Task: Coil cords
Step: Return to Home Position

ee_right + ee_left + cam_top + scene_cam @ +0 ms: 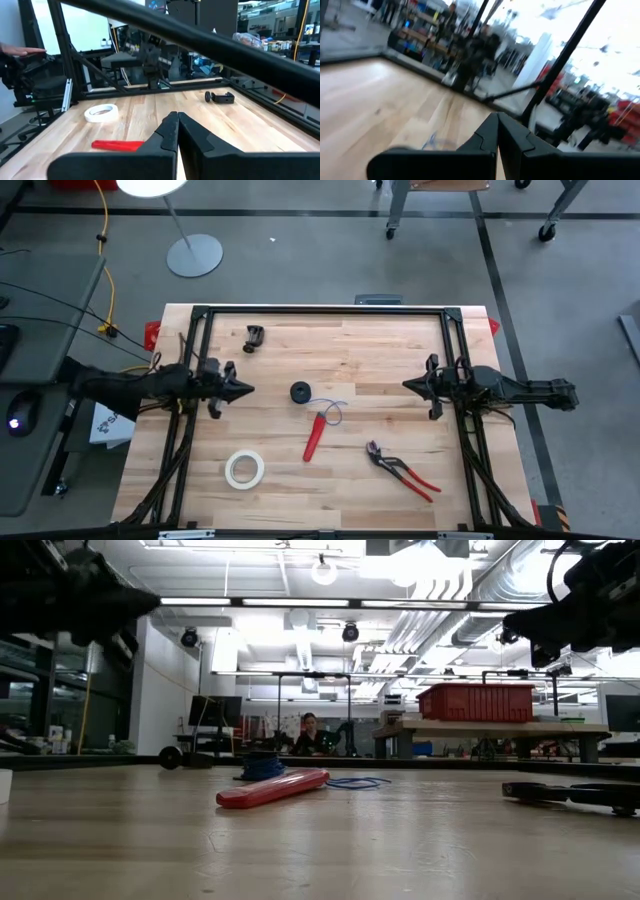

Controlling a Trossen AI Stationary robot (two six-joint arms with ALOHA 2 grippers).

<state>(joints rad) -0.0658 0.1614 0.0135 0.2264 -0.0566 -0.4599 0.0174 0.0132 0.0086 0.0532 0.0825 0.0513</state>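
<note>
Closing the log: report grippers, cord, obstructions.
Left gripper shut, empty, at left. Right gripper shut, empty, at right. Blue wire loop loose beside black spool. Red-handled tool alongside.

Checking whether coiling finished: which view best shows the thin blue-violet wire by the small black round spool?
The high view: the thin blue-violet wire lies in loose loops beside the small black round spool. The low view shows it edge-on; the left wrist view a blurred blue trace; the right wrist view none.
</note>
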